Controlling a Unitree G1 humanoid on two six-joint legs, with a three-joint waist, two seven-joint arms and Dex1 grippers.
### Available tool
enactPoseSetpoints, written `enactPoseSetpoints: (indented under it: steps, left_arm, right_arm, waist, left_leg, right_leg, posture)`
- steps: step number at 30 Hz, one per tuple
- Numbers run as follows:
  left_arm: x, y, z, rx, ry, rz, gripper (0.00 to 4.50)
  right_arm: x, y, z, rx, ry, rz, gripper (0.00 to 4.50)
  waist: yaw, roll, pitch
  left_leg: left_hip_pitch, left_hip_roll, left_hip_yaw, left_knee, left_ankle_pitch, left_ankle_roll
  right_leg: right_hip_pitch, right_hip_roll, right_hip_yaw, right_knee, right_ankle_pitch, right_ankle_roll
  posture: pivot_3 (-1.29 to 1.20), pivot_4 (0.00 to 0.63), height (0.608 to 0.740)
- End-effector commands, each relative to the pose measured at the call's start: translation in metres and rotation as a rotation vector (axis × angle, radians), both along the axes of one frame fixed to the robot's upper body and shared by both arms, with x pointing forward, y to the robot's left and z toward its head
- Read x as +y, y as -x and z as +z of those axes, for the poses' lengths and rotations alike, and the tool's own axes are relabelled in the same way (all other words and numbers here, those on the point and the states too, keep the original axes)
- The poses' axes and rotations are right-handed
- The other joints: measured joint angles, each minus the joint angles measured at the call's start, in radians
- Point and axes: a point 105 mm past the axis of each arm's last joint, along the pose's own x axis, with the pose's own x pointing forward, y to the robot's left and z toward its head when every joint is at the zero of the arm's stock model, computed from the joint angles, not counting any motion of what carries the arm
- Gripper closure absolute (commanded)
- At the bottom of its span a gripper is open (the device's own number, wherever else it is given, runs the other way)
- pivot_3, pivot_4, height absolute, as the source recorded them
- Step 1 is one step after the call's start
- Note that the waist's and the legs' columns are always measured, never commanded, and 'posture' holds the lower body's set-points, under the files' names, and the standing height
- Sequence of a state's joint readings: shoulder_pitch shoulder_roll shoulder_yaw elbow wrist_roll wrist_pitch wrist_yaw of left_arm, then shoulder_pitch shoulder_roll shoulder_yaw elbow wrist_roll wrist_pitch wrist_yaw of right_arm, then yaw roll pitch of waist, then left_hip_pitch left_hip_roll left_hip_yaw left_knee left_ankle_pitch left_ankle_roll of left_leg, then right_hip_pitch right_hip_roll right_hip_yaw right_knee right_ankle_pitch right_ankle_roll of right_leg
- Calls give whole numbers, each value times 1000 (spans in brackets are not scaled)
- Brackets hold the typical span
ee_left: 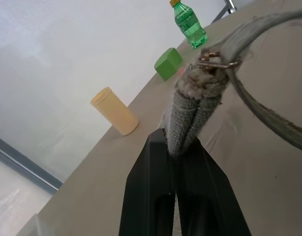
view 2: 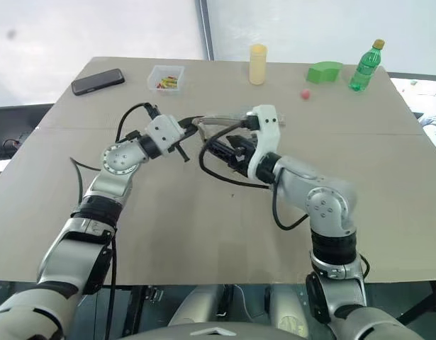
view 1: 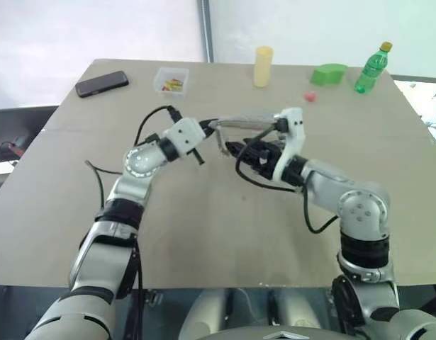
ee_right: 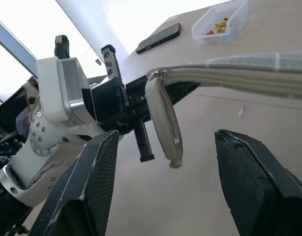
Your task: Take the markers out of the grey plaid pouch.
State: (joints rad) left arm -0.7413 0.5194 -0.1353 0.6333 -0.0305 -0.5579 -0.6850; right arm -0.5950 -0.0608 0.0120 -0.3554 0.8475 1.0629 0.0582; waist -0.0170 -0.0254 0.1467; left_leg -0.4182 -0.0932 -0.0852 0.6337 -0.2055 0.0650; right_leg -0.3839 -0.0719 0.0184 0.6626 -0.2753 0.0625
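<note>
Left wrist view checked first: left gripper (ee_left: 182, 147) clamped on one end of the grey plaid pouch (ee_left: 195, 105), fingers (ee_left: 151, 187) pressed together on the bunched fabric next to a metal ring. Pouch held up off the table (view 1: 225, 234) between the two arms, stretched roughly level, as confirmed in the left eye view at (view 1: 239, 120).

Right wrist view: right gripper (ee_right: 163, 167) with jaws spread, nothing between them. Wrist strap (ee_right: 163, 123) hanging down from the zipper end of the pouch, dangling in the gap between the two pads (ee_right: 99, 177) without visible contact. Zipper line appears shut along the visible edge; no lining and no markers seen, presumably inside.

Step in hand, by judgement: steadying the pouch with the left while the right lines up on the zipper end. Extraction not yet begun.

Next move likely calls for the right jaws to close on the strap or the zipper pull rather than on loose fabric, then a draw along the zipper away from the left grip, with the left holding firm against the pull. Risk noted: strap swings freely and may slip out of the closing jaws.

Phone (view 1: 102, 83), clear box (view 1: 171, 79), yellow cylinder (view 1: 263, 66), green block (view 1: 329, 73), green bottle (view 1: 371, 68) and small red ball (view 1: 310, 96) along the far edge, well apart from the work.
</note>
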Motion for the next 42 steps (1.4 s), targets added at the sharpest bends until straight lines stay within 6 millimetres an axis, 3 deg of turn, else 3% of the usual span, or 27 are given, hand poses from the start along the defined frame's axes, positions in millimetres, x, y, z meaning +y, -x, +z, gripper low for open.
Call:
enactPoseSetpoints:
  steps: [1, 4, 10, 11, 16, 21, 23, 29, 32, 34, 40, 42]
  left_arm:
    - [-3, 5, 21, -63, 42, -17, 4500]
    - [-5, 8, 20, -61, 42, -21, 4500]
    - [-7, 14, 18, -54, 49, -38, 4500]
    - [-6, 14, 17, -49, 52, -40, 4500]
    - [10, 12, 12, -23, 41, -13, 4500]
    - [22, 15, 2, -56, -52, -6, 4500]
    - [25, 16, -3, -69, -89, -10, 4500]
    - [24, 22, -18, -103, -167, -34, 4500]
    - [22, 23, -21, -114, -184, -42, 4500]
    - [20, 24, -23, -119, -201, -54, 4500]
    - [13, 30, -32, -128, -257, -106, 4500]
    - [14, 28, -33, -101, -235, -99, 4500]
  right_arm:
    - [11, -2, 10, -56, -13, 22, 1331]
    - [15, -5, 4, -47, -6, 23, 1331]
    - [5, -17, 5, -54, -16, -47, 4180]
    - [1, -19, 6, -57, -17, -65, 4435]
    - [-54, -32, 6, -46, 16, -252, 4435]
    - [-123, -46, -21, 66, 136, -502, 4435]
    - [-138, -48, -33, 93, 204, -556, 4435]
    - [-163, -53, -65, 120, 411, -680, 4435]
    - [-162, -53, -67, 50, 497, -685, 4435]
    - [-154, -44, -68, -39, 598, -584, 4435]
    - [-151, -11, -64, -145, 691, -469, 1938]
    - [-148, 6, -60, -154, 674, -407, 1938]
  waist:
    - [0, 0, 0]
    - [-1, 0, 0]
    - [0, 0, 0]
    - [0, 0, 0]
    - [4, 0, 0]
    - [4, 0, 0]
    - [4, 0, 0]
    - [2, 1, 0]
    - [3, 1, 0]
    - [4, 1, 0]
    - [6, 1, 0]
    - [9, 1, 0]
  left_leg:
    - [0, 0, 0, 0, 0, 0]
    - [0, 0, 0, 0, 0, 0]
    - [0, 0, 1, 0, 0, -1]
    - [0, 0, 1, 0, 1, -1]
    - [0, 0, 1, 0, 2, -3]
    - [0, 0, 1, -2, 2, -3]
    - [0, 0, 1, -2, 1, -3]
    - [0, 0, 3, -4, 0, 0]
    - [0, 0, 3, -4, 0, 0]
    - [0, 0, 4, -4, 0, 0]
    - [0, -1, 4, -3, -1, 1]
    - [0, -1, 2, -3, -1, 1]
  right_leg:
    - [0, 0, 0, 0, 0, 0]
    - [0, 0, 0, 0, 0, 0]
    - [-1, 0, 1, 0, 0, 0]
    - [-1, 0, 1, 0, 0, 0]
    - [-1, 0, 1, 0, 0, 0]
    - [-1, -1, 1, -1, 0, 0]
    - [-1, -1, 2, -1, 0, 0]
    - [-3, -1, 5, 0, 0, 0]
    - [-3, -1, 6, -1, 0, 0]
    - [-3, -1, 6, -1, 0, 0]
    - [-3, -2, 5, -1, 0, 0]
    - [-2, -2, 5, -2, 0, 0]
  posture:
    - [0, 150, 740]
    - [0, 150, 740]
    - [0, 150, 740]
    - [0, 150, 740]
    - [0, 150, 740]
    - [0, 150, 740]
    - [0, 150, 740]
    - [0, 150, 740]
    - [0, 150, 740]
    - [0, 150, 740]
    - [0, 150, 740]
    - [0, 150, 740]
